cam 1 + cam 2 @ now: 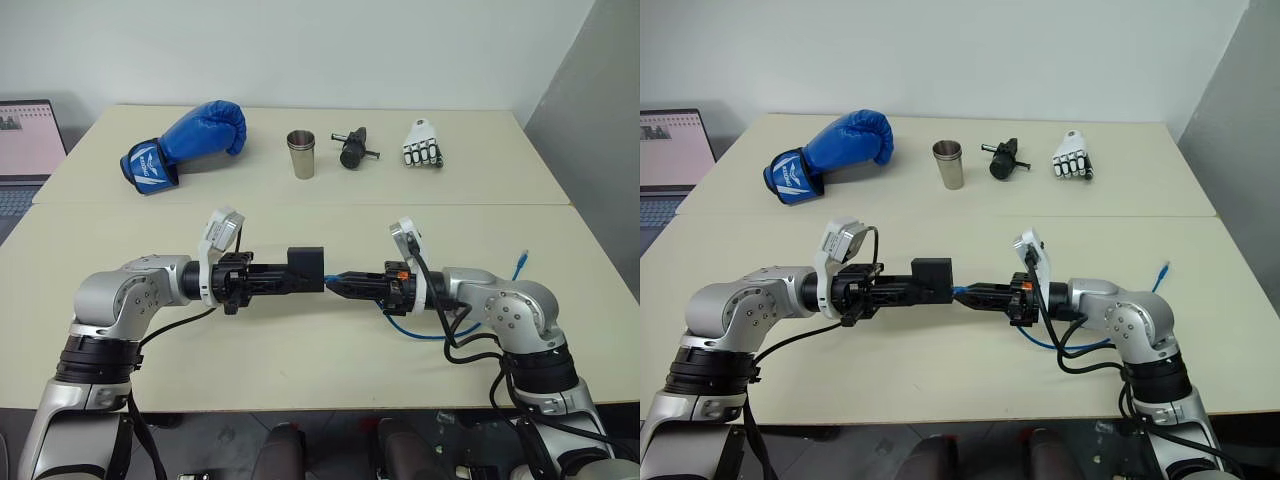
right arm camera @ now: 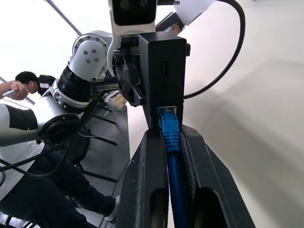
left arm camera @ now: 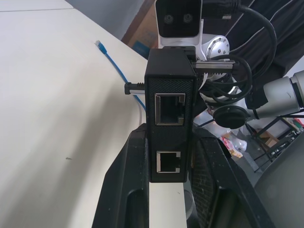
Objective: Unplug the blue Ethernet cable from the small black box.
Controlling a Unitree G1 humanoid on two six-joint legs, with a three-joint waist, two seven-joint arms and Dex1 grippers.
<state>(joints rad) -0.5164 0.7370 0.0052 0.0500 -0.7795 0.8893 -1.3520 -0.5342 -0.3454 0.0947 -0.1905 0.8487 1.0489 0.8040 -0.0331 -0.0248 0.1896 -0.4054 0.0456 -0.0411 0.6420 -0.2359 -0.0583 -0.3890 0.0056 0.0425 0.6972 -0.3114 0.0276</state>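
R gripper clamped on blue Ethernet cable, L gripper on small black box; no legible labels

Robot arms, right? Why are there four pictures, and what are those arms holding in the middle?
Yes, they belong to a robot with two arms. Two pictures come from cameras in its head, looking down at a table. The other two come from little cameras on its wrists, so you see everything up close.

The left gripper is shut on the small black box, holding it above the table. The right gripper is shut on the blue Ethernet cable, right by its plug, which is still in the box.

At the far side lie a blue boxing glove, a steel cup, a black gadget and a toy robot hand.
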